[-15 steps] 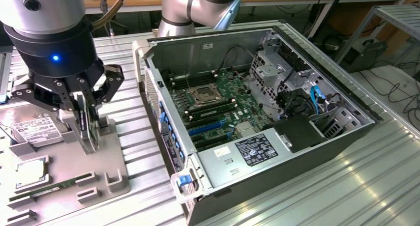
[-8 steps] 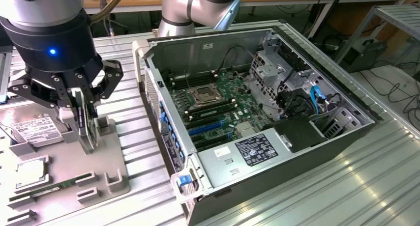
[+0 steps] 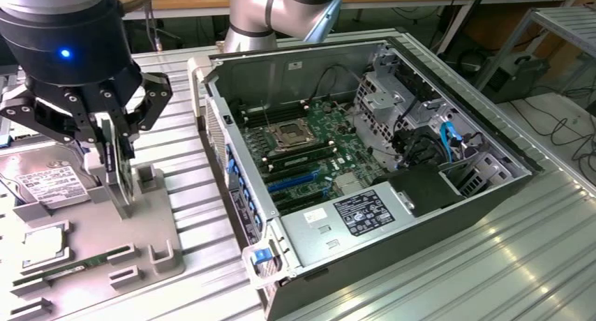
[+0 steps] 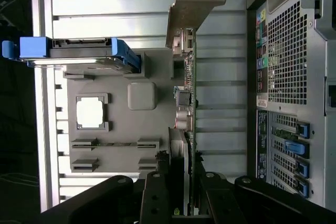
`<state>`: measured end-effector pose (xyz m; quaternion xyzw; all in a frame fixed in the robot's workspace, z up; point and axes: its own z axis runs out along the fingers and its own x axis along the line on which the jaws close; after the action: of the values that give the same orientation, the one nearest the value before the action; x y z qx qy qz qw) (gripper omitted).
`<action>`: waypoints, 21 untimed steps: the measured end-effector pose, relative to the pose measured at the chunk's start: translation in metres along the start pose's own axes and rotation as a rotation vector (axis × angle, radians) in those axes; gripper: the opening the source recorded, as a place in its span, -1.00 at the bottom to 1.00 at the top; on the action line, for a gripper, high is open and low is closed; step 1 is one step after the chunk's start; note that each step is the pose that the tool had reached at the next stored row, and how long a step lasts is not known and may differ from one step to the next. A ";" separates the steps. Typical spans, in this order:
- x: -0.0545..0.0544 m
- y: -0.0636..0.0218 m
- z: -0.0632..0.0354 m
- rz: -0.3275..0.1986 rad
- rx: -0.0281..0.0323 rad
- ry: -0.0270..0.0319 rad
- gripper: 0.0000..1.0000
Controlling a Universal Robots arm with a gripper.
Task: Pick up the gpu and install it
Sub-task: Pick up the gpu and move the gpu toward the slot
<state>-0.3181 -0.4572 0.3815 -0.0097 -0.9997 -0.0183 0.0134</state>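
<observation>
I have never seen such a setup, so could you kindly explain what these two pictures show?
This is one robot arm with a gripper. One picture comes from a camera off the arm; the other from a camera on its wrist, looking along the gripper. On the metal table lie an open computer case and a grey tray with a hard drive and a memory stick. The gripper is shut on the gpu, a card standing on edge over the tray; whether it sits in its holder I cannot tell.
</observation>
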 end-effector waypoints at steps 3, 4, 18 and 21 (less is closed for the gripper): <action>0.000 0.0002 -0.0052 0.000 -0.0001 0.0004 -0.45; 0.000 0.0003 -0.0083 0.000 -0.0001 0.0006 -0.45; 0.001 0.0019 -0.0509 0.000 -0.0008 0.0043 -0.45; 0.002 0.0024 -0.0652 0.000 -0.0007 0.0075 -0.45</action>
<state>-0.3181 -0.4572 0.4467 -0.0097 -0.9996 -0.0188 0.0171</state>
